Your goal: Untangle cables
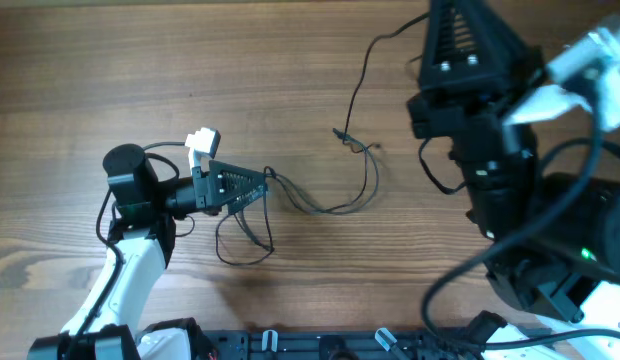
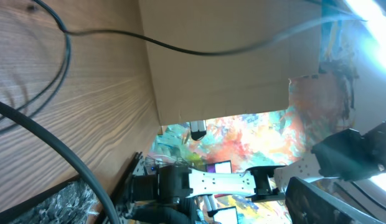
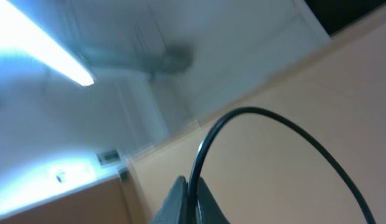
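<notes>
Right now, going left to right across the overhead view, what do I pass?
Left arm → left gripper → cable, its mid-table bend → right arm.

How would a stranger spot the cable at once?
Start at the middle of the wooden table. The cable is the thin dark cord looping over the wood from near the left gripper up to the right gripper. The robot's own wires are thicker.
</notes>
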Robot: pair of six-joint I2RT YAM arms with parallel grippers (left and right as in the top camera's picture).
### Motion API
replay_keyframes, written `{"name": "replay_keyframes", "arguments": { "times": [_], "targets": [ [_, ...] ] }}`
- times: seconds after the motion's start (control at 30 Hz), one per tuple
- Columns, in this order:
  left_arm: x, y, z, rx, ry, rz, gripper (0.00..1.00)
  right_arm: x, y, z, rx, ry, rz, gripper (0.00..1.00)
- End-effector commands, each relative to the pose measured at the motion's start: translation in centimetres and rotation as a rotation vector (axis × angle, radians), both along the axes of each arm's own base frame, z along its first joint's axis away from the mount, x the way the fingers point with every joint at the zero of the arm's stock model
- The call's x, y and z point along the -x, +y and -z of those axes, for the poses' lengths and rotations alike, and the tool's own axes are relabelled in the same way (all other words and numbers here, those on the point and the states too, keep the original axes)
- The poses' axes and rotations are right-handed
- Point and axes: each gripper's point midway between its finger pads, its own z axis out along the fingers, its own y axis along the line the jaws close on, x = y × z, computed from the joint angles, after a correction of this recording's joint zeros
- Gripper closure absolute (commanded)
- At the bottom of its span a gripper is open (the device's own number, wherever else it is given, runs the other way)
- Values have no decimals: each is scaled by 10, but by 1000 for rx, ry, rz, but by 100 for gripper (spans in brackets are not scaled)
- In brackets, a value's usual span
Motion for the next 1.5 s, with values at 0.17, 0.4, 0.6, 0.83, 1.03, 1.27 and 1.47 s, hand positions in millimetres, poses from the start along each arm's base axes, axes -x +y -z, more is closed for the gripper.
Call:
{"name": "replay_keyframes", "arguments": {
  "times": [0.17, 0.4, 0.6, 0.83, 1.03, 1.27, 1.47],
  "targets": [
    [-5, 0, 26, 3, 42, 3, 0, 35, -96, -36, -438, -24, 104, 95],
    [-5, 0, 26, 4, 41, 4, 0, 21, -150, -1, -264, 155, 668, 96],
    [-5, 0, 26, 3, 41, 3, 0, 22, -216, 17, 95, 306, 1239, 96],
    [-5, 0, 26, 3, 42, 3, 0, -25, -268, 76, 311, 514, 1338, 93],
    [-5, 0, 26, 3, 42, 3, 0, -80, -316, 169, 363, 791, 1051, 90],
    [-5, 0, 27, 6, 59, 4, 0, -61, -451, 248, -179, 962, 786, 93],
    [-5, 0, 27, 6, 64, 3, 0, -25, -542, 248, -490, 773, 607, 95]
  ]
}}
